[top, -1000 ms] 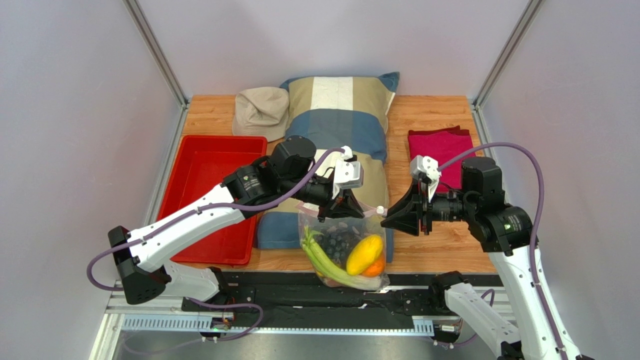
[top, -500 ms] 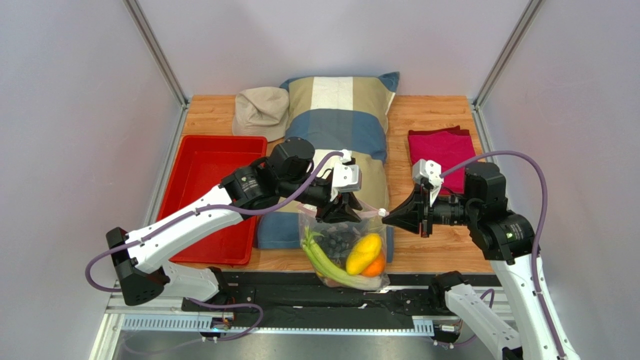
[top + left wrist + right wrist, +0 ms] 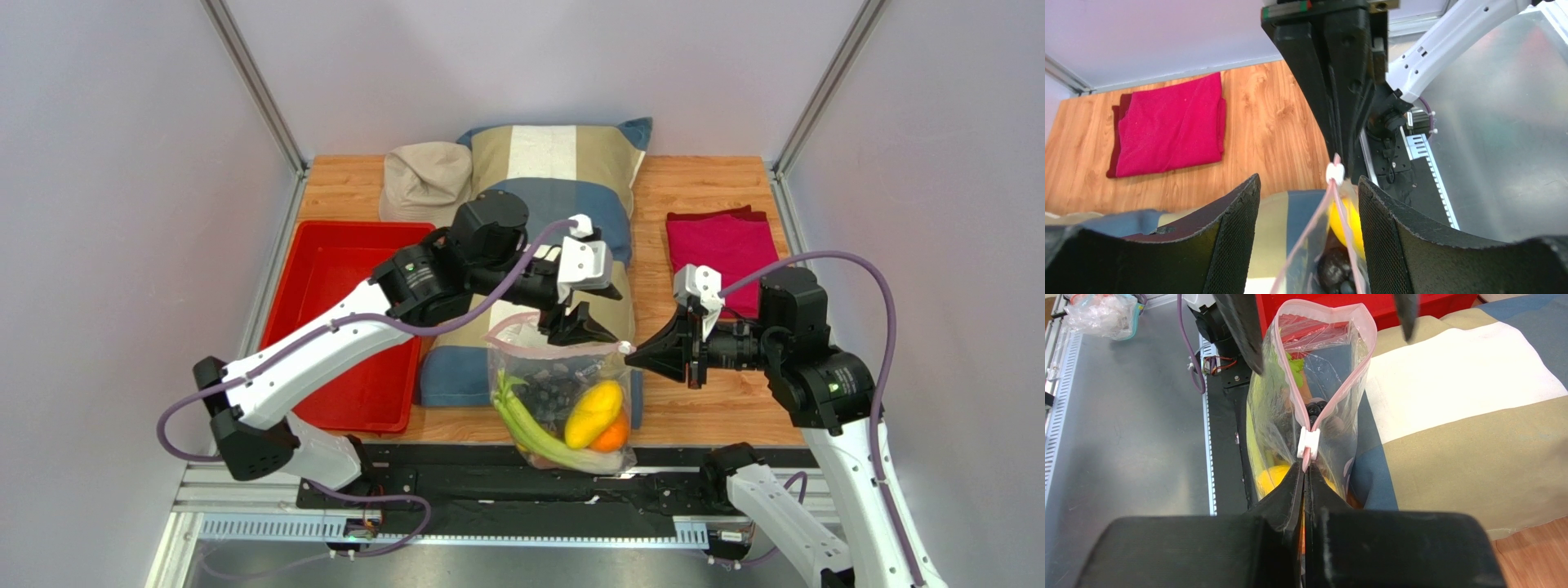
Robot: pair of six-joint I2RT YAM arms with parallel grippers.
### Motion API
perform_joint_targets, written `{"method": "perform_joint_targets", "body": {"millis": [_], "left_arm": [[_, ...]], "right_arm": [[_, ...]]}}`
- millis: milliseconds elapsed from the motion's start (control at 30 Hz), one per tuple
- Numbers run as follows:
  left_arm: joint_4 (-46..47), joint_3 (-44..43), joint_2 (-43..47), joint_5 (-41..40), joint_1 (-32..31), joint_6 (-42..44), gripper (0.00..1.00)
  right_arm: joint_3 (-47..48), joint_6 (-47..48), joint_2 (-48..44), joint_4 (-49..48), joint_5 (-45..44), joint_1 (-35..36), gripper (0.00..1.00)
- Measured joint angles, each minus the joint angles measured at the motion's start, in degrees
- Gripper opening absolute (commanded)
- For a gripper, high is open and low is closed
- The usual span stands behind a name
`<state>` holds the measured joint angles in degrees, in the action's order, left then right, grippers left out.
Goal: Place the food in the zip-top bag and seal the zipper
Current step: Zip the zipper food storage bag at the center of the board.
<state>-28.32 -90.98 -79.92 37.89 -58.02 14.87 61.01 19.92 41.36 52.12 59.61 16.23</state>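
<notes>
The clear zip-top bag (image 3: pixel 564 404) hangs at the table's front edge. Inside it are the food pieces: green celery (image 3: pixel 525 423), a yellow pepper (image 3: pixel 595 413), an orange (image 3: pixel 613 435) and dark grapes (image 3: pixel 552 390). My right gripper (image 3: pixel 629 352) is shut on the right end of the bag's mouth, just behind the white slider (image 3: pixel 1309 443). The pink zipper (image 3: pixel 1287 367) gapes in a wide loop. My left gripper (image 3: pixel 1308 184) stands open just above the mouth, one finger on each side of the pink strip, touching nothing.
An empty red tray (image 3: pixel 331 282) sits at the left. A striped pillow (image 3: pixel 558 184) lies behind the bag, with a beige cap (image 3: pixel 427 181) beside it. A folded magenta cloth (image 3: pixel 718 239) lies at the back right. Crumpled clear plastic (image 3: pixel 1103 315) lies below the table's edge.
My left gripper has opened, let go of the bag's mouth and lifted back and to the right. My right gripper has closed on the slider end and stays there.
</notes>
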Motion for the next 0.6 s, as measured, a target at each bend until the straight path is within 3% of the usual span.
{"method": "perform_joint_targets", "body": {"millis": [267,533,600], "left_arm": [[-2.1,-2.47,-6.86,1.51,-2.43,2.45,0.52],[-4.92,-3.19,-8.48,2.14,-3.02,3.43,0.15],[-5.4,-3.21,-8.46,2.38,-2.91,3.48,0.12]], "right_arm": [[0.11,1.73,0.0,0.81,-0.7,0.22,0.0],[0.11,2.49,-0.72,0.98,-1.31,0.24,0.0],[0.11,2.69,-0.94,1.09,-2.01,0.24,0.0]]}}
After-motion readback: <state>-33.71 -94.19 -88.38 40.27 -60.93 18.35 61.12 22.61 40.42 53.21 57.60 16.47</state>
